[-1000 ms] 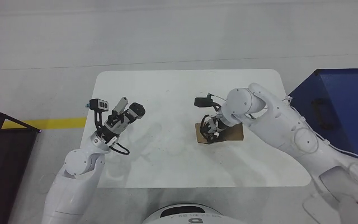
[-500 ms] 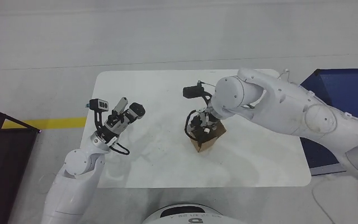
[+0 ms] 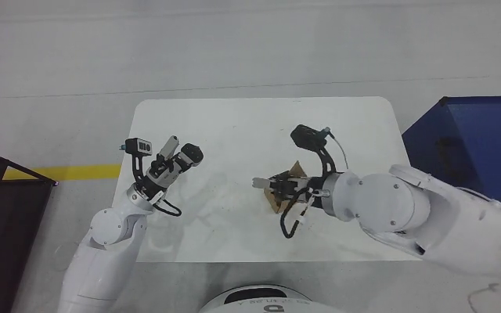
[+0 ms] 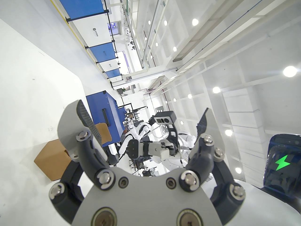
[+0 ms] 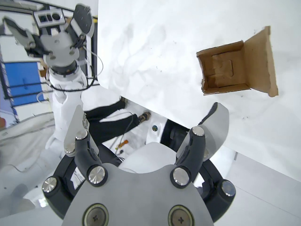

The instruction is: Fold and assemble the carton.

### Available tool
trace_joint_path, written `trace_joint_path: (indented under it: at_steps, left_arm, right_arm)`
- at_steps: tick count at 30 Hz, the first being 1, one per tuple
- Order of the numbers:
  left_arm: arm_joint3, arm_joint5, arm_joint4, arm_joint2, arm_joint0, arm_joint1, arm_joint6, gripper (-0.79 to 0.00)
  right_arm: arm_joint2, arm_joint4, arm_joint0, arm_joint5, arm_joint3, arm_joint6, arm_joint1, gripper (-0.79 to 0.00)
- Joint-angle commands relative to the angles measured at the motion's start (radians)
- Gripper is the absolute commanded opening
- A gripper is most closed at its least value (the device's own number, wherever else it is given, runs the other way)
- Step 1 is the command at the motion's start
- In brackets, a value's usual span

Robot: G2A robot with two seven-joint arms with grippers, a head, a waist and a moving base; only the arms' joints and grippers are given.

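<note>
your right gripper (image 5: 148, 114) hovers spread and empty just beside the open brown cardboard carton (image 5: 225, 71) on the white table (image 5: 164, 12), so a skewed push could crush its raised flap (image 5: 258, 62) or slide it away.

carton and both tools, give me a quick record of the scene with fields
carton: brown, on the table, one end open, one flap standing out, base flaps closed inside
table: white, rounded corners
right tool: open, empty, close to the carton, not touching it
left tool: open, empty, over the table's other side, well apart from the carton
task state: carton not yet closed
</note>
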Motion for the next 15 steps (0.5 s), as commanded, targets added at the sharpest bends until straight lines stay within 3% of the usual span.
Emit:
trace_joint_path:
  at_steps: [1, 4, 9, 15]
  left_arm:
    - [0.000, 0.000, 0.000, 0.000, 0.000, 0.000, 0.000, 0.000]
    - [0.000, 0.000, 0.000, 0.000, 0.000, 0.000, 0.000, 0.000]
    - [0.000, 0.000, 0.000, 0.000, 0.000, 0.000, 0.000, 0.000]
    - [0.000, 0.000, 0.000, 0.000, 0.000, 0.000, 0.000, 0.000]
  right_arm:
    - [0.050, 0.027, -0.177, -0.028, 0.002, -0.137, 0.039, -0.092]
    - [0.098, 0.073, -0.367, -0.072, 0.002, -0.266, 0.083, -0.191]
    - [0.178, 0.118, -0.599, -0.239, 0.002, -0.382, 0.141, -0.188]
    - [0.256, 0.096, -0.763, -0.365, 0.002, -0.410, 0.191, -0.212]
